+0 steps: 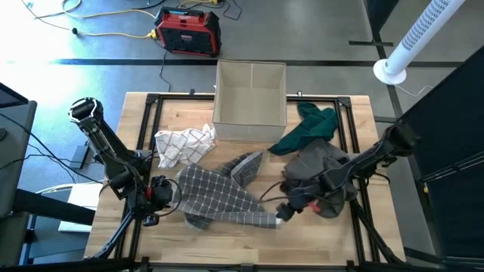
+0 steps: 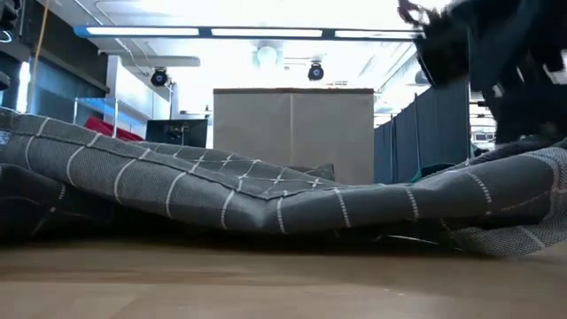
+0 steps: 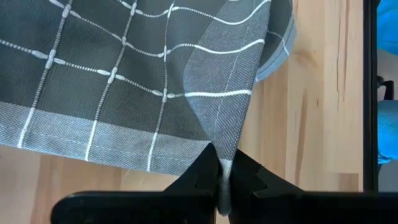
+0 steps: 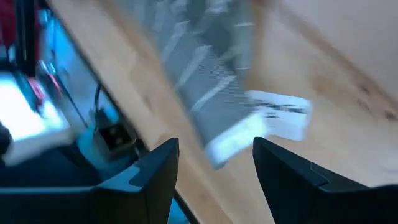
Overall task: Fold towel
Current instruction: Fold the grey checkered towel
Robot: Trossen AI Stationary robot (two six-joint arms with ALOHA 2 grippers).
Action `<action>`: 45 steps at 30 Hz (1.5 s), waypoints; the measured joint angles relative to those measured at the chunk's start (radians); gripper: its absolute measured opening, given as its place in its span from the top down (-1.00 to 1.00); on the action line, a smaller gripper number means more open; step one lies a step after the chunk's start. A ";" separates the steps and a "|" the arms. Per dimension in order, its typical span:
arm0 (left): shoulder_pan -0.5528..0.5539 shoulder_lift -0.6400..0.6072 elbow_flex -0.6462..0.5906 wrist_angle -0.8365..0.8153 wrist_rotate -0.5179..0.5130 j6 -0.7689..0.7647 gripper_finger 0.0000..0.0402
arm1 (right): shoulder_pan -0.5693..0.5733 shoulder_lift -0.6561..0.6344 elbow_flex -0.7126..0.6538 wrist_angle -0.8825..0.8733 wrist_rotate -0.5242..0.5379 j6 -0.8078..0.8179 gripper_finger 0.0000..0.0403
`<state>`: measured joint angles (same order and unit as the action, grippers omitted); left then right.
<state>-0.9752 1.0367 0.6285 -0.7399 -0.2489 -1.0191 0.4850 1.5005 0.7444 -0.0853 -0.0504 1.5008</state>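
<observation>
A grey towel with a white grid (image 1: 223,198) lies spread across the middle of the wooden table; in the low view the towel (image 2: 266,199) sags from a raised left end. My left gripper (image 1: 162,193) is at that left end, shut on the cloth (image 3: 224,186). My right gripper (image 1: 287,211) is open just above the towel's right corner (image 4: 217,146), which carries a white label (image 4: 283,115). That corner shows ahead of the gap between the two fingers; I cannot tell whether they touch it. My left gripper pinches the towel's left corner (image 3: 225,163) between its two fingers, where the hemmed edge gathers into a narrow fold. The fingers slant down from the table's left side. The held corner is lifted a little; the rest of the towel lies on the table.
A beige open box (image 1: 249,102) stands at the far middle. A white checked cloth (image 1: 184,143), a green cloth (image 1: 310,128) and a crumpled grey cloth (image 1: 321,170) lie around the towel. Black frame rails (image 1: 151,113) border the table.
</observation>
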 joint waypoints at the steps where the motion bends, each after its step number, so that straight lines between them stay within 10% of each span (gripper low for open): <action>1: 0.000 0.000 0.000 0.000 0.000 0.000 1.00 | 0.004 -0.003 -0.033 0.045 0.013 0.036 0.03; 27: 0.000 0.000 0.000 -0.004 -0.016 0.018 1.00 | 0.029 0.159 -0.045 0.455 0.049 0.029 -0.14; 45: 0.000 0.000 0.000 -0.003 -0.029 0.018 1.00 | 0.067 0.255 0.217 0.027 0.017 -0.088 0.17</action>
<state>-0.9749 1.0367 0.6285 -0.7431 -0.2775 -1.0008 0.5518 1.7559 0.9616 -0.0580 -0.0335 1.4124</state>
